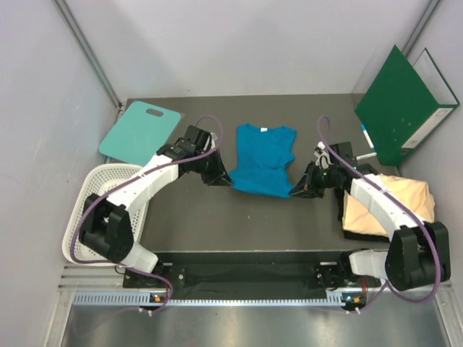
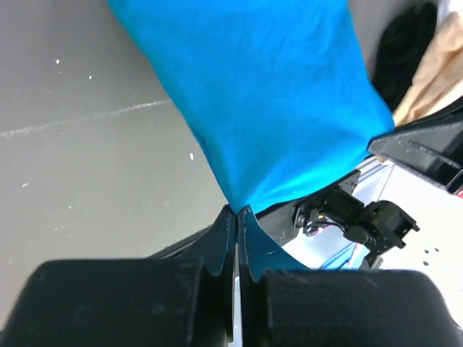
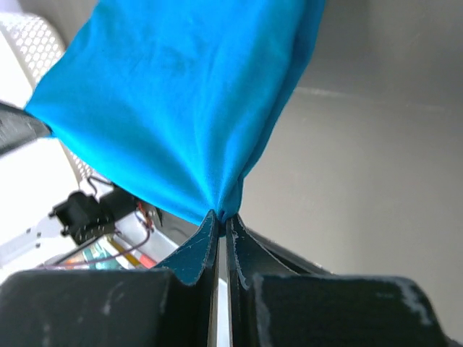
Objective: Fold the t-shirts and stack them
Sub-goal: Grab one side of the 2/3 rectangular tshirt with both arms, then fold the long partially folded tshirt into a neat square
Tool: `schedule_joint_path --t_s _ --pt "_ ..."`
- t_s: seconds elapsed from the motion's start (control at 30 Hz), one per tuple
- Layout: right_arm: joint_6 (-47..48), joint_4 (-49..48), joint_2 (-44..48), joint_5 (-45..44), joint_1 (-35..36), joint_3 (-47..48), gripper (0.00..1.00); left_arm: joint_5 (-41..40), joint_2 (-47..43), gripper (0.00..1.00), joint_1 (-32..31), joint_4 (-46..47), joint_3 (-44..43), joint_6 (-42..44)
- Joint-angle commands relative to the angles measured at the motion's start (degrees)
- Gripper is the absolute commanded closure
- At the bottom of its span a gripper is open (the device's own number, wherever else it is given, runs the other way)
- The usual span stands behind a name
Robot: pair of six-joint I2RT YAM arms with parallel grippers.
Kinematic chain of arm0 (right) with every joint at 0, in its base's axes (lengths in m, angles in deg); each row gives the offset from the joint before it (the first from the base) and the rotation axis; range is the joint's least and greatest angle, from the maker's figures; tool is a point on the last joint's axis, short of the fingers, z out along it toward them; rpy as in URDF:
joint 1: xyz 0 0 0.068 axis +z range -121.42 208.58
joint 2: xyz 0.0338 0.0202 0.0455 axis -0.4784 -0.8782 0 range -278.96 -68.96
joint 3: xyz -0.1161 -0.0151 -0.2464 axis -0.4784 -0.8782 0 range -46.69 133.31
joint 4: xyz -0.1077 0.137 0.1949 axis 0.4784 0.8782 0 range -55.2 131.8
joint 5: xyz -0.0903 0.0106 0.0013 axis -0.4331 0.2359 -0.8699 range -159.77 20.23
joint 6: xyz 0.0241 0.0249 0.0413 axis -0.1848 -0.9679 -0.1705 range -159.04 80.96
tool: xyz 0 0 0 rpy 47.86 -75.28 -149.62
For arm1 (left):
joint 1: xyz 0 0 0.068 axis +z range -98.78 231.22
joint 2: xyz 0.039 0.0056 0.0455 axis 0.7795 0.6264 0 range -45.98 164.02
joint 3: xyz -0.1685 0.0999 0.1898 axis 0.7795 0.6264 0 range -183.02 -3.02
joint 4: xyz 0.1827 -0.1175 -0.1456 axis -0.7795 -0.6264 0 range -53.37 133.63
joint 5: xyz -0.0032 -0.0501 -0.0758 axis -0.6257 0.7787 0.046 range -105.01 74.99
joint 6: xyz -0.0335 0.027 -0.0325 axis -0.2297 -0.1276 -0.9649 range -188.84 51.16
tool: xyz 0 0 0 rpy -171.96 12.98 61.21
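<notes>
Near hem of the blue t-shirt (image 1: 262, 155) pinched, mid-table
My left gripper (image 2: 237, 215) and right gripper (image 3: 221, 217) are each clamped on a hem corner; I'd lift both level, keep the hem taut, and lay it square toward the collar
</notes>
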Motion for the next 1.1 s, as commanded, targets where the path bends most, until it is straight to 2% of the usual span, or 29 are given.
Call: schedule_joint_path --t_s 0.0,0.23,0.43,0.6,0.7,0.87,1.07 --pt "2.71 4.04 2.90 0.41 0.42 2.91 1.00 -1.29 1.34 1.00 0.41 -4.61 -7.75 3.00" --pt "4.19 -0.53 -5.44 -2.05 0.07 12.66 1.00 -0.41 14.25 1.00 0.68 -4.62 -25.05 6.60" --pt "7.98 -0.98 -18.09 -3.37 -1.07 26.46 1.00 2.58 27.07 1.00 2.96 -4.17 -38.67 8.27" --pt "8.68 -1.42 -27.67 -4.33 -1.86 37.27 1.00 5.12 34.21 1.00 5.33 -4.09 -49.75 9.16" --pt "8.59 -1.77 -32.07 -5.21 -2.30 42.20 1.00 7.58 38.25 1.00 6.83 -2.95 -54.50 8.37" --pt "7.80 -2.99 -38.13 -7.32 -3.26 47.48 1.00 13.02 43.79 1.00 9.55 5.92 -55.84 3.02" --pt "6.23 -5.19 -45.42 -9.78 -4.23 53.01 1.00 18.13 52.58 1.00 11.22 12.07 -61.37 -2.43"
